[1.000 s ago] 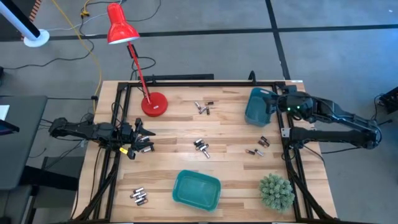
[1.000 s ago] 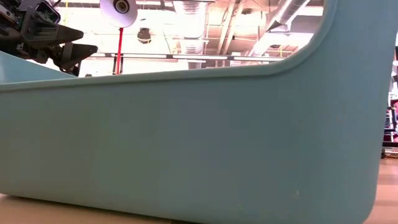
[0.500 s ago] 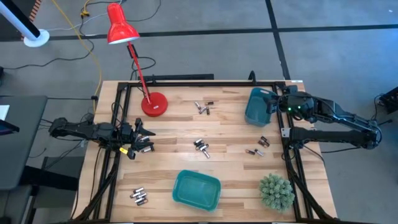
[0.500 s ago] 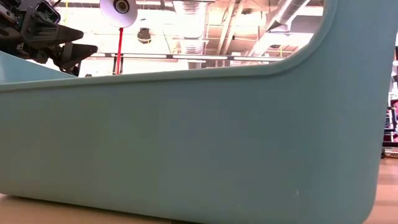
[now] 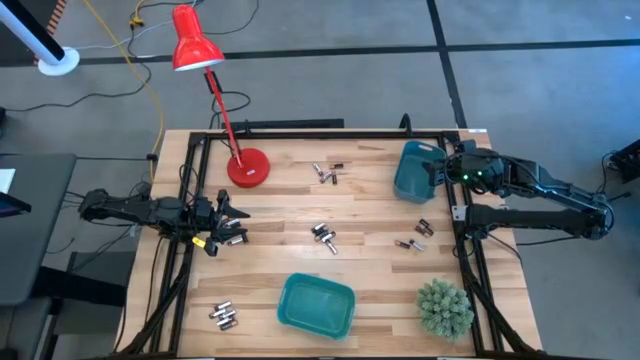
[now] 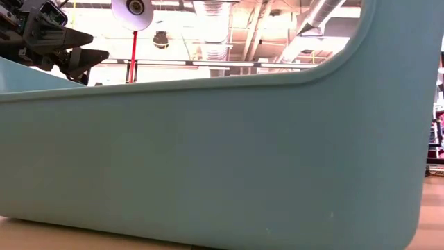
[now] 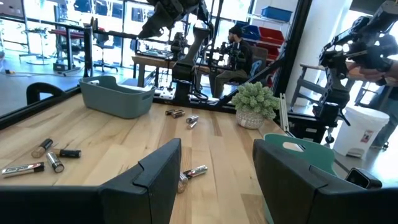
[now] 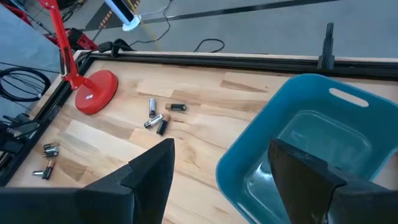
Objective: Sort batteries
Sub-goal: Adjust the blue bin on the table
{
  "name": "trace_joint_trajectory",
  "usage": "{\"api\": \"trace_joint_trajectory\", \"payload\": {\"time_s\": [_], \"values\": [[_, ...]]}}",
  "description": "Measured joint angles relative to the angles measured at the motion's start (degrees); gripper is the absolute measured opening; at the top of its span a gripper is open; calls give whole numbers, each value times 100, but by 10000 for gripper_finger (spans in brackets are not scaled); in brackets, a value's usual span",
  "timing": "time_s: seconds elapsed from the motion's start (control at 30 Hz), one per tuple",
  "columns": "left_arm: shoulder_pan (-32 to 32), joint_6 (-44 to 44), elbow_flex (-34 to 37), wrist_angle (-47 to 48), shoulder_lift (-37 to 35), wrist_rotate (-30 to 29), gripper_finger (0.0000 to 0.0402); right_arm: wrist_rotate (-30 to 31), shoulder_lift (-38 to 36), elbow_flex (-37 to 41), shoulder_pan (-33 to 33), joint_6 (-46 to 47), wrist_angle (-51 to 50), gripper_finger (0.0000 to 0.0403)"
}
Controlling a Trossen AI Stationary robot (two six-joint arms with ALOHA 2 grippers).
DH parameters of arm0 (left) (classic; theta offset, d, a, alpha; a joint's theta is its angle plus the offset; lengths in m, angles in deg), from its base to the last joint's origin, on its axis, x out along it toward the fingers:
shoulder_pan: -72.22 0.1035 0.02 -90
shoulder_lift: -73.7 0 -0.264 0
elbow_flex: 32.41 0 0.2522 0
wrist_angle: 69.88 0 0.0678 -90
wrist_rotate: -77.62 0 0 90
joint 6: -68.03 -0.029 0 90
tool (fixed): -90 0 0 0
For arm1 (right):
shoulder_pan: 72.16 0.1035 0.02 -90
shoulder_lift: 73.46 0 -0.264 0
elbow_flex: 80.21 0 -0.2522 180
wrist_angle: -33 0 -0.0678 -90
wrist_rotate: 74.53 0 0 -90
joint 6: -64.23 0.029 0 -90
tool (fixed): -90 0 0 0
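Note:
The batteries lie on the wooden table in small groups: one far-centre (image 5: 325, 173), one mid-table (image 5: 323, 235), one toward the right (image 5: 412, 235) and one at the near left (image 5: 223, 316). My left gripper (image 5: 230, 225) is open at the table's left side and points right at the middle batteries (image 7: 193, 171). My right gripper (image 5: 440, 170) is open at the far right, above the right rim of a teal bin (image 5: 412, 170). In the right wrist view the open gripper (image 8: 224, 186) stands over that bin (image 8: 311, 143). It touches nothing that I can see.
A second teal bin (image 5: 316, 305) sits at the near centre, and its wall (image 6: 208, 160) fills the low view. A red desk lamp stands with its base (image 5: 247, 167) at the far left. A small green plant (image 5: 443, 307) is at the near right corner. Black rails frame the table.

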Motion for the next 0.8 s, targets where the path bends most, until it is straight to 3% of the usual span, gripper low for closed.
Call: {"api": "trace_joint_trajectory", "payload": {"time_s": [0.47, 0.8], "values": [[-1, 0, 0, 0, 0, 1, 194, -262, -2, 0, 0, 364, -219, 274], [0, 0, 0, 0, 0, 2, 194, -479, 133, -2, -732, 1637, -1862, 274]]}}
